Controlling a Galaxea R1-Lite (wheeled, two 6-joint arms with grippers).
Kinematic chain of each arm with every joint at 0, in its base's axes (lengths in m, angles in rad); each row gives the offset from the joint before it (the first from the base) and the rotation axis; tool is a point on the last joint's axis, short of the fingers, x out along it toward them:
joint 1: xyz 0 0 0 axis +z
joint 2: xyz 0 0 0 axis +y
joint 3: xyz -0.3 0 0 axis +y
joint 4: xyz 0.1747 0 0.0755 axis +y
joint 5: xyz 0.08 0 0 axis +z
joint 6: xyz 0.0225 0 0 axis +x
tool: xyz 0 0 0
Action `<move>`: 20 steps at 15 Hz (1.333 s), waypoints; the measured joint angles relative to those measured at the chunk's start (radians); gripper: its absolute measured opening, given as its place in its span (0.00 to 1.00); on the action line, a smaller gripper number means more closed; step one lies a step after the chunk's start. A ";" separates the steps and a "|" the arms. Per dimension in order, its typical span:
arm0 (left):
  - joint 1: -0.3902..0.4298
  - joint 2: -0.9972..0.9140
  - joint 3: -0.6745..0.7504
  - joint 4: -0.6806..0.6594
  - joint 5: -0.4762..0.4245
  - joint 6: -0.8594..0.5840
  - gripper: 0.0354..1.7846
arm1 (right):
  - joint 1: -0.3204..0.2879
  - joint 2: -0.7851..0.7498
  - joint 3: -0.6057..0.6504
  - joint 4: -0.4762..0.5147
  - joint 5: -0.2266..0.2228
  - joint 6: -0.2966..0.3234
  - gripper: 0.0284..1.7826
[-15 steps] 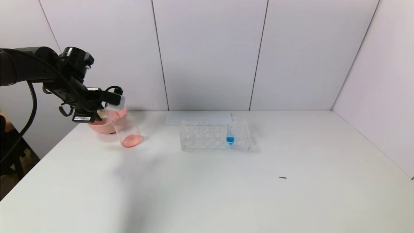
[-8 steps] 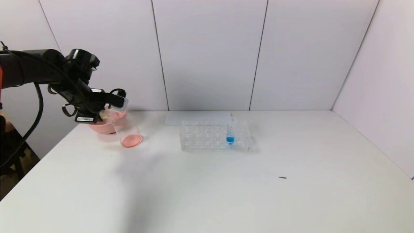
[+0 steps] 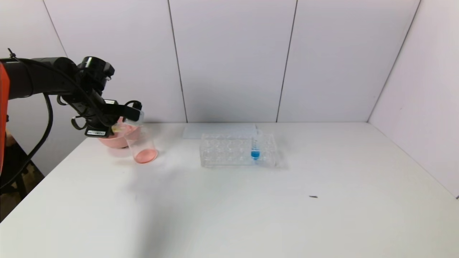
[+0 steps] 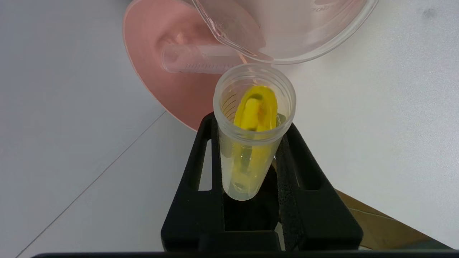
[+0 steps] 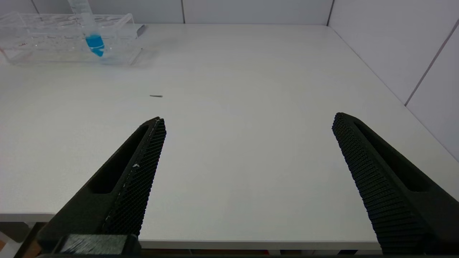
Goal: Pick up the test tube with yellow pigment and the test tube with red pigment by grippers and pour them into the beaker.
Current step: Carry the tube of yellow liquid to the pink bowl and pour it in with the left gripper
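White panelled walls are enclosing a white table on three sides. At the far left, the left gripper is hovering above the table, its jaws clamped on the test tube with yellow pigment; the tube is lying tilted, its open mouth just beside the rim of the beaker. Pinkish-orange liquid is sitting in the beaker's bottom. A pink bowl is standing just behind the beaker, with an emptied clear tube lying in it. Further right, a clear tube rack is holding a blue-liquid tube upright. The right gripper is waiting over the table's near edge, jaws spread wide and holding nothing.
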 joint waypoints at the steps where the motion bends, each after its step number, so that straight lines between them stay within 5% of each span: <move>1: -0.003 0.001 0.000 0.000 0.008 0.000 0.23 | 0.000 0.000 0.000 0.000 0.000 0.000 0.95; 20: -0.029 0.010 0.000 -0.015 0.095 0.017 0.23 | 0.000 0.000 0.000 0.000 0.000 0.000 0.95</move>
